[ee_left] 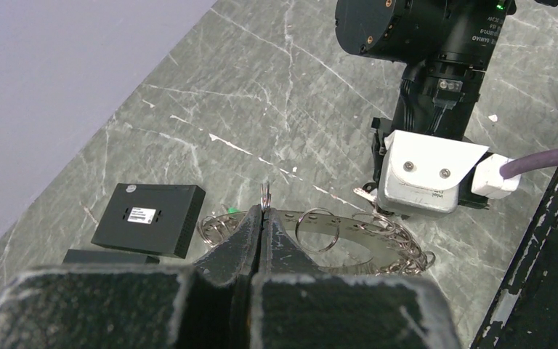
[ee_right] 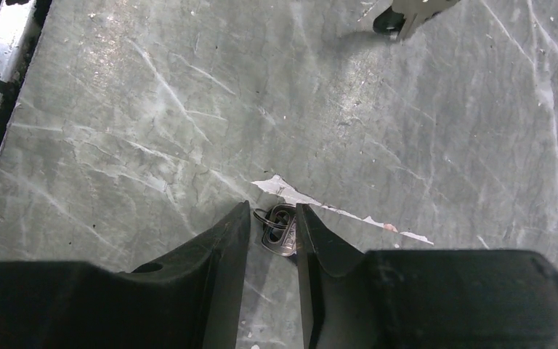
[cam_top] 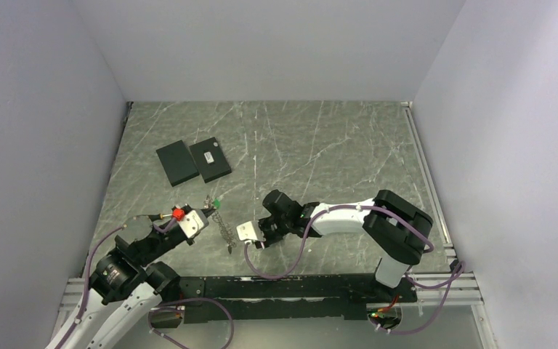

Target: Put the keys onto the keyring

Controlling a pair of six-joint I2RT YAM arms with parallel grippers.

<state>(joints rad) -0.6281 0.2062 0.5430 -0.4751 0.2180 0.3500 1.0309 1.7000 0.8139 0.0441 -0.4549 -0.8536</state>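
My left gripper is shut on the keyring, a thin metal ring seen edge-on and sticking up past the fingertips. Its silvery chain with further loose rings hangs in the air below the gripper; a green tag lies beside it. My right gripper is low over the table, open, its fingers straddling a dark-headed key. The right finger touches the key and a gap remains on the left. In the top view the right gripper hides that key.
Two flat black rectangular plates lie side by side at the back left. A torn white scrap sits just beyond the key. The black rail runs along the near edge, and grey walls close in the table.
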